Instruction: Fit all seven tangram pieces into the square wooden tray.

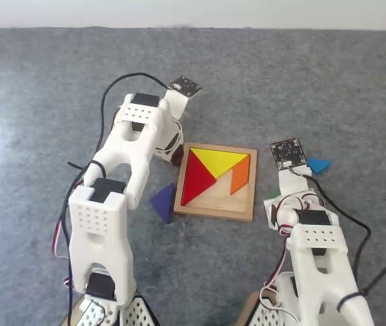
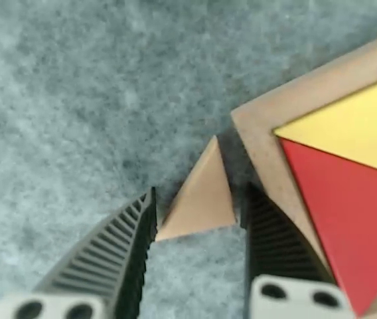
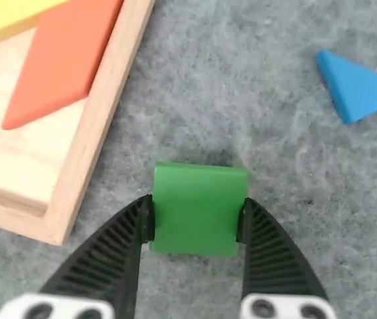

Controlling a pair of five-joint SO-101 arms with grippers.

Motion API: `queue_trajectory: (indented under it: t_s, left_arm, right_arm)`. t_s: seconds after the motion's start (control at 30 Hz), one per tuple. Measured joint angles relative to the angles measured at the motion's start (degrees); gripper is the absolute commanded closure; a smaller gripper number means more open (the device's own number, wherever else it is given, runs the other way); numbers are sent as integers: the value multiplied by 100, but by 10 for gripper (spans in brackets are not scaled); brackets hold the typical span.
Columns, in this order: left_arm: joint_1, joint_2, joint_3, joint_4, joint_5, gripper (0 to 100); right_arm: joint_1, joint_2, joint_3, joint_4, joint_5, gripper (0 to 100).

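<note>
I have the left gripper down on the grey felt counter, just outside the far left corner of the square wooden tray. Its jaws are drawn in narrow against the two lower corners of a pale wooden triangle, which lies flat just beside that corner of the tray.

The right gripper sits off the tray's right rim, jaws pressed on both sides of a green square block lying on the felt near the tray.

Inside the tray lie a large yellow triangle along the far rim, a large red triangle along the left rim, and an orange parallelogram by the right rim.

A dark blue triangle rests just beside the tray's left rim. A light blue triangle lies well to the tray's right.
</note>
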Motion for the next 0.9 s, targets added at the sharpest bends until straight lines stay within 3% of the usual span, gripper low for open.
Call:
queue_trajectory:
  t_s: [0.2,0.37,0.63,0.9]
  left_arm:
    - [0,0,0,0,9,809]
    - [26,-9,0,44,18,891]
    - [-237,-70,-158,360,589,939]
    - [-844,-1336,712,492,897,944]
  right_arm:
    - [0,0,0,0,0,797]
    - [0,0,0,0,0,797]
    - [0,0,0,0,0,797]
    - [0,0,0,-53,0,797]
